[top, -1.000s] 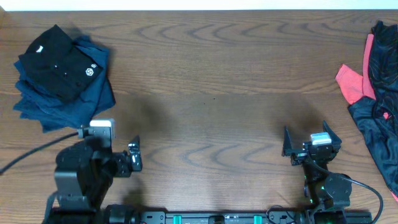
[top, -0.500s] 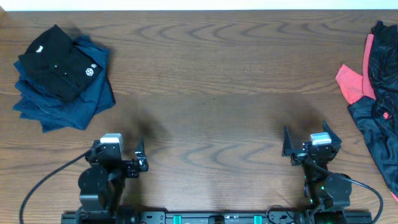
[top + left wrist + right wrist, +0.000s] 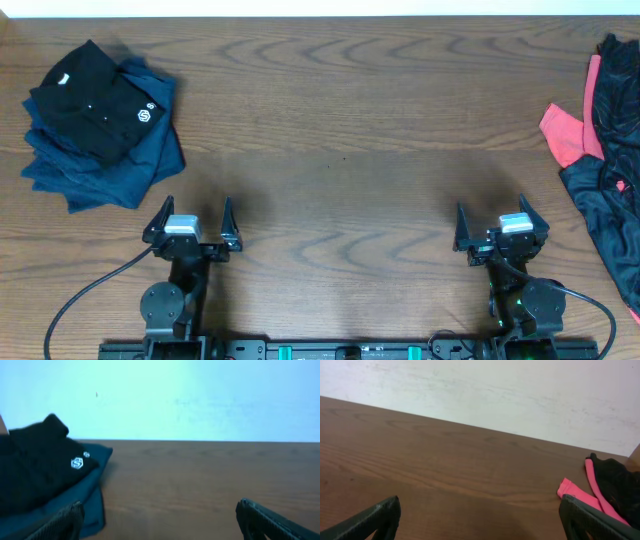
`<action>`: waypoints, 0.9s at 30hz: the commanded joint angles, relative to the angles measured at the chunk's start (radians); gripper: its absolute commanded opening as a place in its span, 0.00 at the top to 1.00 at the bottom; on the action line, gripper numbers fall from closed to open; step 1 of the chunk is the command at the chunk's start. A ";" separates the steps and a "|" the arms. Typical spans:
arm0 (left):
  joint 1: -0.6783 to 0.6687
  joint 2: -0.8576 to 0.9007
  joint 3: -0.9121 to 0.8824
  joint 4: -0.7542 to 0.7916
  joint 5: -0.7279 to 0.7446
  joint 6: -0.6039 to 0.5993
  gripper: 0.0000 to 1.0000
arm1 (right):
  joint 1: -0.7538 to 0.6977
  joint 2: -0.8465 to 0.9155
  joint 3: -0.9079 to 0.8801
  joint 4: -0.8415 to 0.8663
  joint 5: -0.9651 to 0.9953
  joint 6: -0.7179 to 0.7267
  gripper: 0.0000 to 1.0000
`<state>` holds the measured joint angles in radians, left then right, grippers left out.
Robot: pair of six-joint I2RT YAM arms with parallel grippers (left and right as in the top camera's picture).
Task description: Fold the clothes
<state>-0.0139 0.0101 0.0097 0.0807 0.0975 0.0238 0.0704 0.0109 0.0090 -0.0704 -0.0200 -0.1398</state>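
Note:
A folded black garment with a small white logo (image 3: 92, 102) tops a stack of folded dark blue clothes (image 3: 120, 170) at the far left; the left wrist view shows that stack (image 3: 45, 475) too. An unfolded black and coral-red garment (image 3: 600, 160) lies crumpled at the right edge, and its coral-red piece (image 3: 580, 494) shows in the right wrist view. My left gripper (image 3: 193, 222) rests open near the front edge, below the stack, holding nothing. My right gripper (image 3: 501, 228) also stands open and empty near the front, left of the crumpled garment.
The brown wooden table (image 3: 340, 130) stretches between the two piles. A pale wall (image 3: 200, 395) stands behind its far edge. A black cable (image 3: 80, 295) trails from the left arm's wrist at the front left.
The left arm has swung from an angled pose at the front left into a straight, centred pose, its open gripper now pointing up the table. The right arm has not moved.

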 commanded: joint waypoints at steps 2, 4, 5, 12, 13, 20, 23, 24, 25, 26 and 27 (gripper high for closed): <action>0.004 -0.008 -0.006 0.024 -0.003 0.036 0.02 | 0.002 -0.006 -0.003 -0.002 -0.007 -0.011 0.01; 0.004 -0.008 -0.006 -0.026 -0.002 0.035 0.02 | 0.002 -0.006 -0.003 -0.002 -0.007 -0.011 0.01; 0.004 -0.008 -0.006 -0.068 -0.002 0.035 0.02 | 0.002 -0.006 -0.003 -0.002 -0.007 -0.011 0.01; 0.004 -0.008 -0.006 -0.143 -0.005 0.035 0.02 | 0.002 -0.006 -0.003 -0.002 -0.007 -0.011 0.01; 0.004 -0.008 -0.006 -0.143 -0.005 0.035 0.02 | 0.002 -0.006 -0.003 -0.002 -0.007 -0.011 0.01; 0.004 -0.006 -0.006 -0.143 -0.005 0.035 0.02 | 0.002 -0.006 -0.003 -0.002 -0.006 -0.011 0.01; 0.004 -0.006 -0.006 -0.143 -0.005 0.035 0.02 | 0.002 -0.006 -0.003 -0.001 -0.007 -0.011 0.01; 0.004 -0.006 -0.006 -0.143 -0.005 0.035 0.02 | 0.002 -0.006 -0.003 -0.002 -0.006 -0.011 0.01; 0.004 -0.006 -0.006 -0.143 -0.005 0.035 0.02 | 0.002 -0.006 -0.003 -0.002 -0.007 -0.011 0.01; 0.004 -0.006 -0.006 -0.143 -0.005 0.035 0.02 | 0.002 -0.006 -0.003 -0.001 -0.007 -0.011 0.01; 0.004 -0.006 -0.006 -0.143 -0.005 0.035 0.02 | 0.002 -0.006 -0.004 -0.002 -0.007 -0.011 0.01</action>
<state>-0.0139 0.0105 0.0154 -0.0216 0.0814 0.0502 0.0704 0.0109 0.0082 -0.0700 -0.0204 -0.1398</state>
